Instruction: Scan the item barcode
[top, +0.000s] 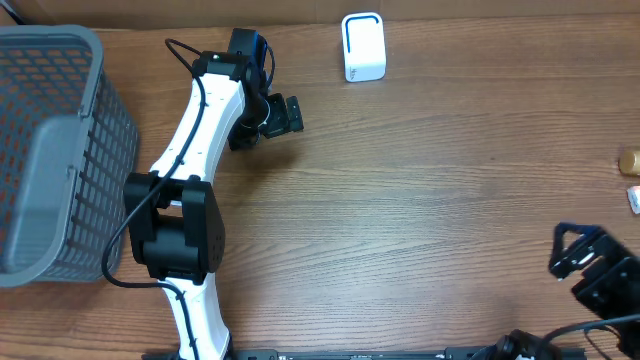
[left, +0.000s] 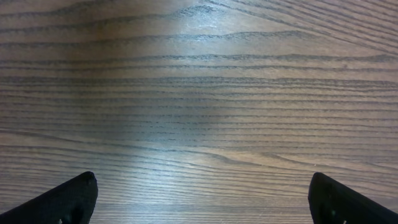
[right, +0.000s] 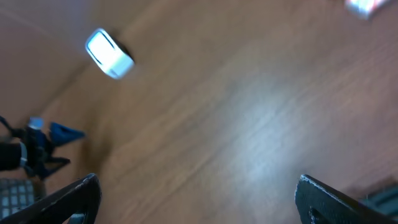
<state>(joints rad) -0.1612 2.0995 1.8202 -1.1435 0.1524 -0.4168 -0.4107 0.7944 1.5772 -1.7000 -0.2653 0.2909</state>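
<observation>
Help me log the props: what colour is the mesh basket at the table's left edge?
The basket is grey, clearest in the overhead view.

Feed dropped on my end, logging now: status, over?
Both empty: left gripper open, right gripper open. Untouched: white device at far side, brown item at right edge, partly out of frame. Off left: gray basket.

Soft, even light. In the left wrist view the table (left: 199, 93) grain is sharp, with a pale sheen ahead of the jaws, midway between them. The right wrist view is motion-blurred throughout — the white box (right: 109, 53) far ahead of the jaws smears. Overhead is crisp — shadows faint.
</observation>
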